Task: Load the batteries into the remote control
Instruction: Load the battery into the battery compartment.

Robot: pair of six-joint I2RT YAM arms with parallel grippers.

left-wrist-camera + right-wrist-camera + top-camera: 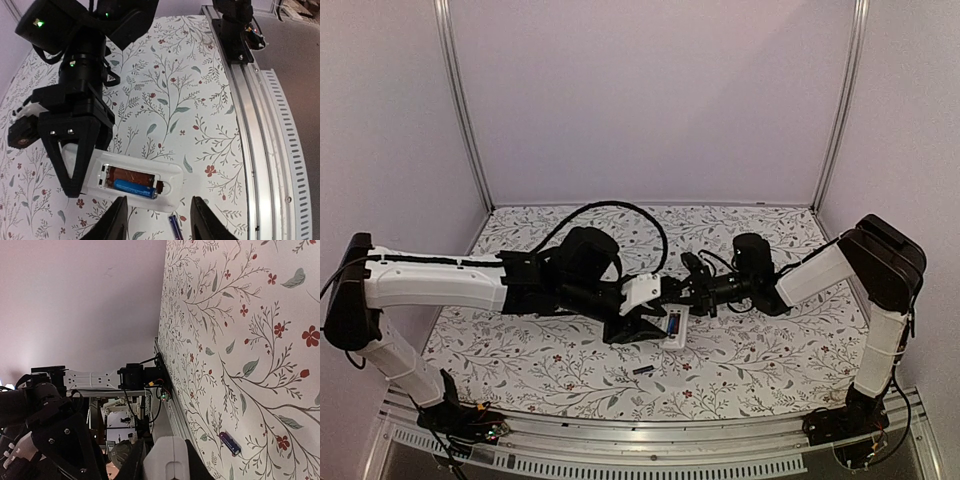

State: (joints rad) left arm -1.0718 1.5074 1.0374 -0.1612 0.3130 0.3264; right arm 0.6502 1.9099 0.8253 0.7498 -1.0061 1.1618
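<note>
The white remote control lies with its open battery bay facing up, and also shows in the top view. The bright blue battery sits in the bay's near slot; the other slot is empty. My right gripper is shut on the remote's far end, and its black fingers clamp it. The remote's end shows between them in the right wrist view. The dark battery lies loose on the table just in front of the remote, and it also shows in the other two views. My left gripper hangs open and empty above the dark battery.
The floral tablecloth covers the table. A metal rail runs along the near edge, with the arm bases on it. White walls enclose the back and sides.
</note>
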